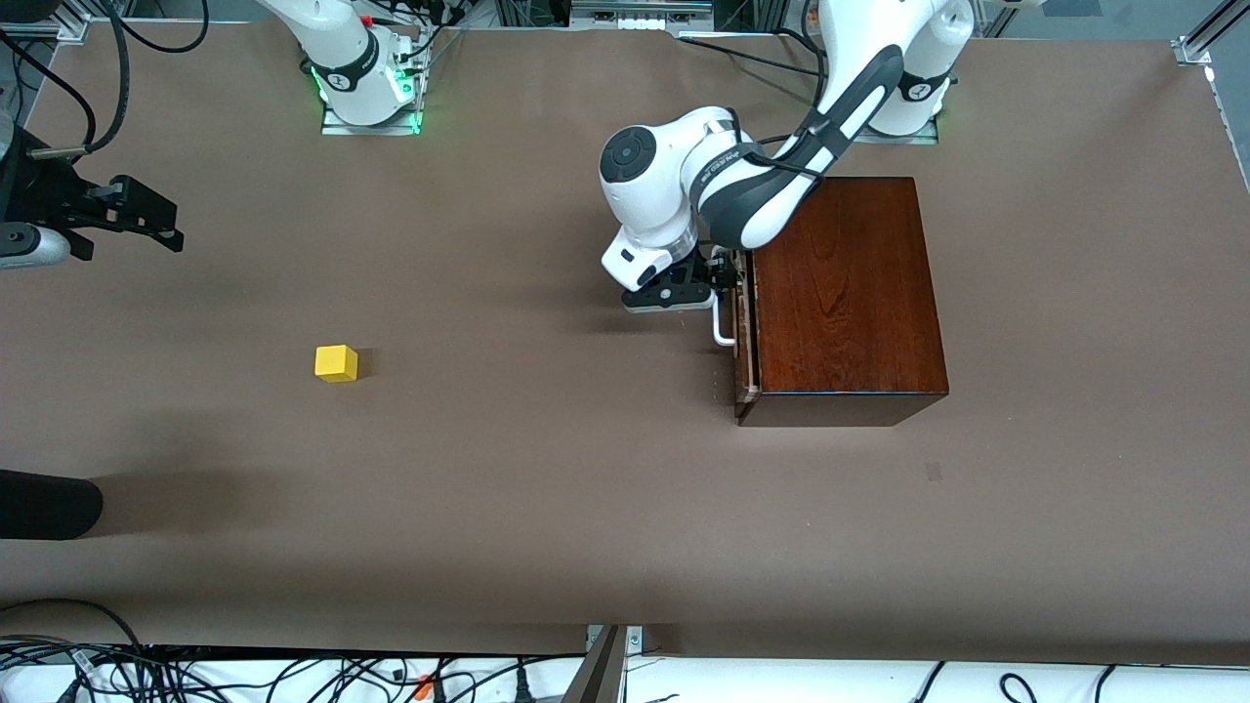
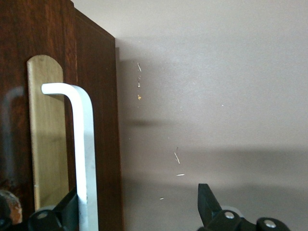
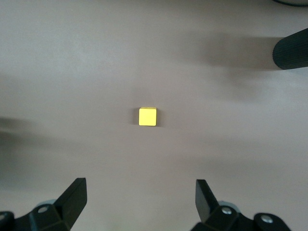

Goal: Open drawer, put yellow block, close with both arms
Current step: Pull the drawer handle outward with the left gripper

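The dark mahogany box [image 1: 850, 293] stands toward the left arm's end of the table. Its drawer front [image 1: 739, 337] with the white bar handle [image 1: 721, 327] faces the right arm's end. The drawer looks shut or barely ajar. My left gripper [image 1: 723, 275] is open at the handle. In the left wrist view the handle [image 2: 84, 144] lies between the fingers of that gripper [image 2: 139, 207], close against one finger [image 2: 70, 209]. The yellow block [image 1: 336, 363] lies alone on the table. My right gripper [image 1: 146, 220] is open and empty, up over the table with the block [image 3: 147, 117] in its wrist view.
A brass-coloured plate [image 2: 45, 134] sits behind the handle on the drawer front. A black rounded object [image 1: 44, 503] juts in at the table's edge at the right arm's end, nearer the camera than the block. Cables lie along the near edge.
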Available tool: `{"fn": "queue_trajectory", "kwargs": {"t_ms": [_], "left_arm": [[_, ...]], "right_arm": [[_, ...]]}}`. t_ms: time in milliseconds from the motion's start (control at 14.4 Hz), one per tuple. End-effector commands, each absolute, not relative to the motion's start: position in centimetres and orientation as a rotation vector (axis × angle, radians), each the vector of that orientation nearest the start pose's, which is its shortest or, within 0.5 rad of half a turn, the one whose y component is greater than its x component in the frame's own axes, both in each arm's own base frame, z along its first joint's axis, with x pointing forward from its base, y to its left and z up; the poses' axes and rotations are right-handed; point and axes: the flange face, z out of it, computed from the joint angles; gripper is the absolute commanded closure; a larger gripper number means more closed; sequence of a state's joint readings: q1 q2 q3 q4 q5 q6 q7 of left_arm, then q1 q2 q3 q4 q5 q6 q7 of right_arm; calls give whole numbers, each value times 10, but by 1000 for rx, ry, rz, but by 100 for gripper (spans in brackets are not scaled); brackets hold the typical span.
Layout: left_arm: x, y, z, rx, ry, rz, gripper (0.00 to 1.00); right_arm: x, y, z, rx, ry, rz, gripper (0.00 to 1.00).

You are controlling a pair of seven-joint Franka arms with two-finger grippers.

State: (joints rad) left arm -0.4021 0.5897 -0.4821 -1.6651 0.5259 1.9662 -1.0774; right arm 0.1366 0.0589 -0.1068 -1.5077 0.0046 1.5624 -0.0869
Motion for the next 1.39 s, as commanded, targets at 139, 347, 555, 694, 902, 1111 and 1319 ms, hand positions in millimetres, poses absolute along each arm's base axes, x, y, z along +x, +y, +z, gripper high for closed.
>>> {"fn": "queue_trajectory", "kwargs": {"t_ms": [139, 347, 555, 694, 902, 1111, 1319], "left_arm": [[459, -498, 284, -2902, 33, -116, 0], [455, -503, 285, -2907, 23, -121, 0], [451, -506, 279, -2905, 19, -109, 0], [453, -513, 282, -2919, 16, -116, 0], [456, -524, 286, -2941, 13, -126, 0], [454, -525, 287, -2948, 3, -112, 0], [453, -530, 285, -2958, -1, -93, 0]], "right_arm": [[574, 19, 625, -3122, -166, -4, 0], [574, 18, 625, -3122, -164, -4, 0], [574, 19, 625, -3122, -166, -4, 0], [574, 19, 625, -3122, -166, -1, 0], [574, 19, 625, -3122, -166, -4, 0], [574, 18, 625, -3122, -164, -4, 0], [574, 19, 625, -3122, -166, -4, 0]]}}
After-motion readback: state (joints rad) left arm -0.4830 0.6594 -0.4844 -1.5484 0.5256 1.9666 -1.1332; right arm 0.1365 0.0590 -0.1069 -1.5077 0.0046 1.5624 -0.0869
